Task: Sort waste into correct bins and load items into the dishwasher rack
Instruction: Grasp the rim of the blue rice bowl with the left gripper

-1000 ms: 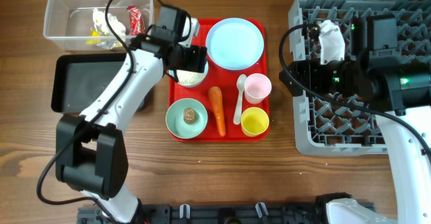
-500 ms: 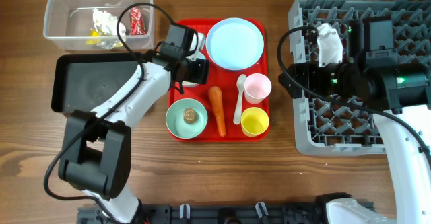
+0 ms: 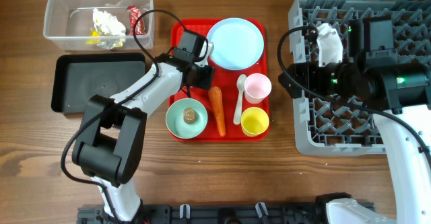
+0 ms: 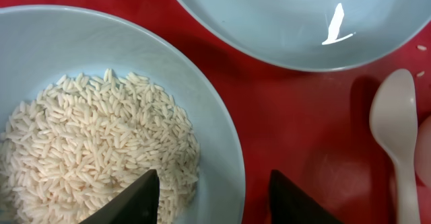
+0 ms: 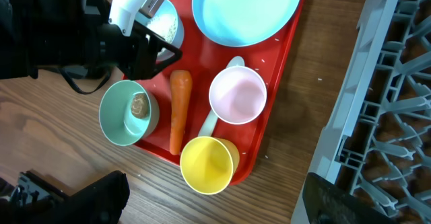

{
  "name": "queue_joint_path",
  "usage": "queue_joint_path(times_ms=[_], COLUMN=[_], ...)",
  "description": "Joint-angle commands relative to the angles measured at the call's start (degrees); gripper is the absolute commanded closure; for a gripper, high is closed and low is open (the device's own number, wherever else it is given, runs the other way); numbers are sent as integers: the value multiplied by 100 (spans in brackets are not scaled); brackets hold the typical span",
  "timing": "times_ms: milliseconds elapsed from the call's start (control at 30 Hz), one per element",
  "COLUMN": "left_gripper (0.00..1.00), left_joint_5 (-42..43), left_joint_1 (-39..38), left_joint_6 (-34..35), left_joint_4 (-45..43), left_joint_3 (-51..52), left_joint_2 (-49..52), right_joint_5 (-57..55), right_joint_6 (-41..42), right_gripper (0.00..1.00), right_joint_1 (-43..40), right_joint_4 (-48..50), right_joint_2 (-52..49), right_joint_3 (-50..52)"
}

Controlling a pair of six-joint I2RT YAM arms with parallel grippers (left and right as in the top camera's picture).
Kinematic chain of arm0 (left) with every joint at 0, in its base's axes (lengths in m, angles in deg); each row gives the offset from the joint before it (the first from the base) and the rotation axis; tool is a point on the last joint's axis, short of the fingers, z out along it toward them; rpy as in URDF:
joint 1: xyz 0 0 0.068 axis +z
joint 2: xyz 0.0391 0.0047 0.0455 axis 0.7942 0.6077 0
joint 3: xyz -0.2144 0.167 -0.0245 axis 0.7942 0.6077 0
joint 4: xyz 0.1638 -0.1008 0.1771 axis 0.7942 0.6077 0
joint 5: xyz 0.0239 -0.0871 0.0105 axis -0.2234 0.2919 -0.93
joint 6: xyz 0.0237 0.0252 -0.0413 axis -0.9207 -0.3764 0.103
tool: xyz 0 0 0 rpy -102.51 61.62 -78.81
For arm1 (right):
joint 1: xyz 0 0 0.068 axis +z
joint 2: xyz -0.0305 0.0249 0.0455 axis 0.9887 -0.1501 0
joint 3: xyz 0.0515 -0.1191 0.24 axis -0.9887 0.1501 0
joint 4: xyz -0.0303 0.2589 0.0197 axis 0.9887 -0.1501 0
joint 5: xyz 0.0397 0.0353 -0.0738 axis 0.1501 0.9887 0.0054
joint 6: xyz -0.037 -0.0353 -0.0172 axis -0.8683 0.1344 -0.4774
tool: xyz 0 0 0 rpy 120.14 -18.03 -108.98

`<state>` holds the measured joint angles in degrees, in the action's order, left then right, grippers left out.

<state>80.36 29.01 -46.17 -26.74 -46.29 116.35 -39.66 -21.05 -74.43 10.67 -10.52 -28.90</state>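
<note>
Under left gripper (image 4: 212,198), loose rice (image 4: 94,143), hidden overhead

The red tray (image 3: 231,131) is crowded. Only a narrow red strip parts the rice bowl (image 4: 101,42) from the plate (image 4: 283,15), and the spoon (image 4: 394,116) lies just right of that strip. The carrot (image 3: 217,109) fills the lane between the lump bowl (image 3: 174,120) and the spoon. Bare worktop (image 3: 279,157) lies open between tray and rack (image 3: 316,133).

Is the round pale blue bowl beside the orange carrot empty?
No, a small brown lump lies inside that round pale blue bowl.
</note>
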Motion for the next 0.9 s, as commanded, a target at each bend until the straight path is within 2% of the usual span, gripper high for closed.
queue_joint_path(times_ms=[0, 200, 400, 867], left_gripper=[60, 75, 96, 96], left_joint_5=[-76, -76, -79, -487], left_joint_1=[-7, -7, -7, -7], left_joint_6=[-70, -70, -55, 146], left_joint_4=[-92, -157, -170, -52], left_joint_3=[35, 35, 33, 13], left_joint_2=[55, 55, 42, -723], right_joint_5=[-46, -129, -129, -131], right_joint_6=[4, 7, 9, 4], right_gripper=[15, 15, 15, 15], right_joint_1=[22, 24, 24, 22], right_joint_4=[28, 26, 20, 24], right_joint_2=[-52, -52, -52, -52], right_joint_3=[28, 28, 28, 28])
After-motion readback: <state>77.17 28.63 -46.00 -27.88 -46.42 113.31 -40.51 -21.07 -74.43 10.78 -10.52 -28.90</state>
